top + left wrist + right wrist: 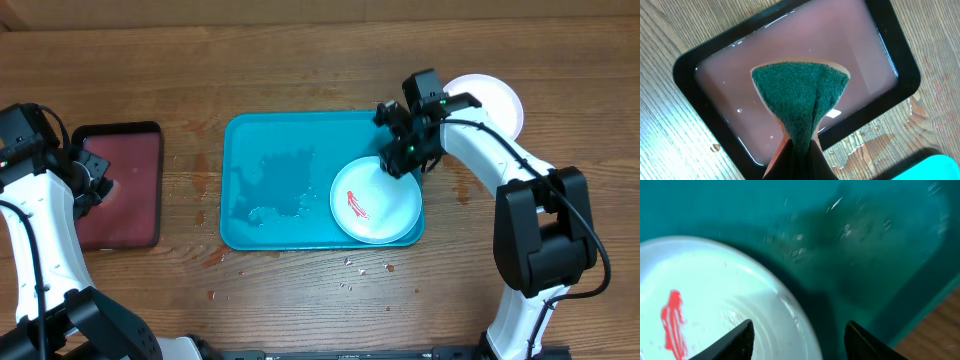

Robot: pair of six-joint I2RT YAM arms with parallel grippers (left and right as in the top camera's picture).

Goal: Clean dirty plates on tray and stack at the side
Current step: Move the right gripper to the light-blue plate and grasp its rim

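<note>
A pale mint-blue plate [375, 200] with a red smear [356, 204] lies at the right end of the turquoise tray [270, 135]. A white plate [492, 100] lies on the table right of the tray, partly hidden by the right arm. My right gripper [402, 158] is open and empty over the smeared plate's [715, 310] far rim, its fingers [797, 340] either side of that rim above the tray [875, 255]. My left gripper [97, 178] is shut on a green sponge [800, 97] above the dark-red tray [705, 62]. The yellow-green plate is out of view.
The black-rimmed dark-red tray [125, 185] holds pinkish water at the left. Water is pooled on the turquoise tray's floor [275, 180]. Drops and crumbs [350, 265] lie on the wood in front of the tray.
</note>
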